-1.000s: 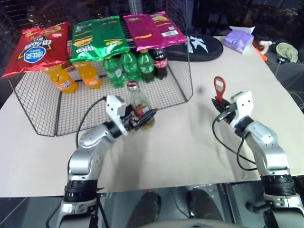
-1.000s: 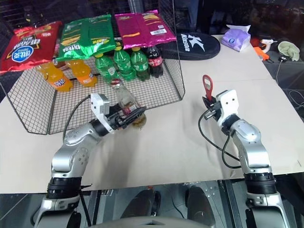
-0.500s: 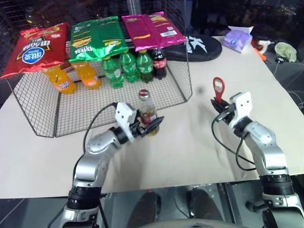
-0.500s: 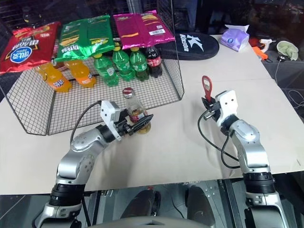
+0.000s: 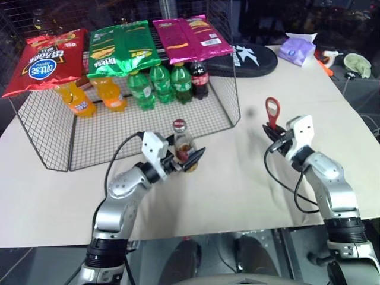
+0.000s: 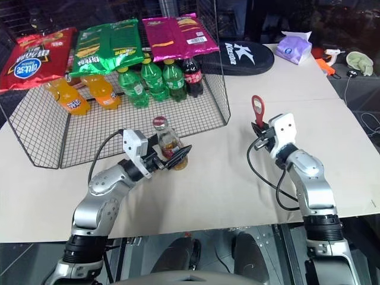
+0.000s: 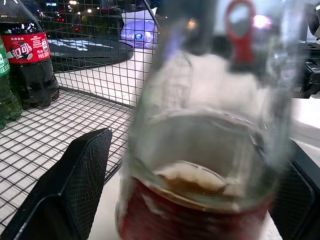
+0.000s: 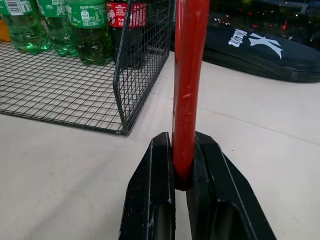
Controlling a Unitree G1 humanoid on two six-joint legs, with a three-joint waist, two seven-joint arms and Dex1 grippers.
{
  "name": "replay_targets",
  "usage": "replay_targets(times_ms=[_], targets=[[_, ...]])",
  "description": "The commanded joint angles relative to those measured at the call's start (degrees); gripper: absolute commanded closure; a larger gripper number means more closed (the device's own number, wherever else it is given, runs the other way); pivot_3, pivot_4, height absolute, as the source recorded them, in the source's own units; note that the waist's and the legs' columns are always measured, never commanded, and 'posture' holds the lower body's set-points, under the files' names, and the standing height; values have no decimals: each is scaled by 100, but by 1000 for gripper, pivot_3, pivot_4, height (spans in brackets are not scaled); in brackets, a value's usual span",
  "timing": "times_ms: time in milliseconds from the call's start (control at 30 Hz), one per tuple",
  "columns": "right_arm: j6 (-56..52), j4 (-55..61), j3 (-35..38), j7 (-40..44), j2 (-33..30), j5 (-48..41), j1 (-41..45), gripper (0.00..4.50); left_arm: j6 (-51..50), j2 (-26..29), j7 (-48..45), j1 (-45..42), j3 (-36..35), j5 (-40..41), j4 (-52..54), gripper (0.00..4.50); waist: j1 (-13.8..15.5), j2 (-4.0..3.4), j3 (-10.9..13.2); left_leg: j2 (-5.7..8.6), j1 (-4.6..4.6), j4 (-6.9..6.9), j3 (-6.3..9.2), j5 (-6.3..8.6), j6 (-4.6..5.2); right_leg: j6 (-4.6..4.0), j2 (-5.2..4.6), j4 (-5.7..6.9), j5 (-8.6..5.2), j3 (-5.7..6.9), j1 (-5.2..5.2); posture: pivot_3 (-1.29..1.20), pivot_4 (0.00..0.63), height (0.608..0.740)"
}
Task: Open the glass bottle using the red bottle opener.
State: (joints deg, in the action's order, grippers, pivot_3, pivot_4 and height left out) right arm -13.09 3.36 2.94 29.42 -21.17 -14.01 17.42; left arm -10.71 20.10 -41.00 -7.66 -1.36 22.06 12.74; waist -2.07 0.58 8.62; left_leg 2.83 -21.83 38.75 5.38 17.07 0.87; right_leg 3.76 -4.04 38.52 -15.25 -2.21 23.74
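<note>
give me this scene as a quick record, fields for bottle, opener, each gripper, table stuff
bottle: upright on the table just outside the wire rack, red cap on
opener: upright, ring head up, apart from the bottle
left gripper: fingers either side of the bottle, a gap shows beside one finger
right gripper: shut on the opener's handle
wire rack: green, orange and cola bottles inside, snack bags on top
behind: black case, purple pack

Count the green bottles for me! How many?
3. All stand side by side at the wire rack's back, under the green and pink chip bags: one, one, one. More could be hidden.
</note>
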Motion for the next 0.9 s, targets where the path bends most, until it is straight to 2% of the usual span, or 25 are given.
replay_targets(times_ms=[33,400,900], targets=[[150,100,60,37,-28,-19,141,4237,246,-28,-59,46,-105,171,249,127,0,0,0,0,0,0,0,0,0,0,0,0,0,0,0,0,150,740],[165,52,42,42,-12,19,107,4237,172,106,-93,174,-411,782,845,127,0,0,0,-2,1,0,-2,0,0,0,0,0,0,-3,0,0,150,740],[118,60,-4,87,-16,17,110,4237,341,223,-41,301,-392,726,960,127,1,0,0,-2,2,0,-4,0,0,0,1,0,0,-5,0,0,150,740]])
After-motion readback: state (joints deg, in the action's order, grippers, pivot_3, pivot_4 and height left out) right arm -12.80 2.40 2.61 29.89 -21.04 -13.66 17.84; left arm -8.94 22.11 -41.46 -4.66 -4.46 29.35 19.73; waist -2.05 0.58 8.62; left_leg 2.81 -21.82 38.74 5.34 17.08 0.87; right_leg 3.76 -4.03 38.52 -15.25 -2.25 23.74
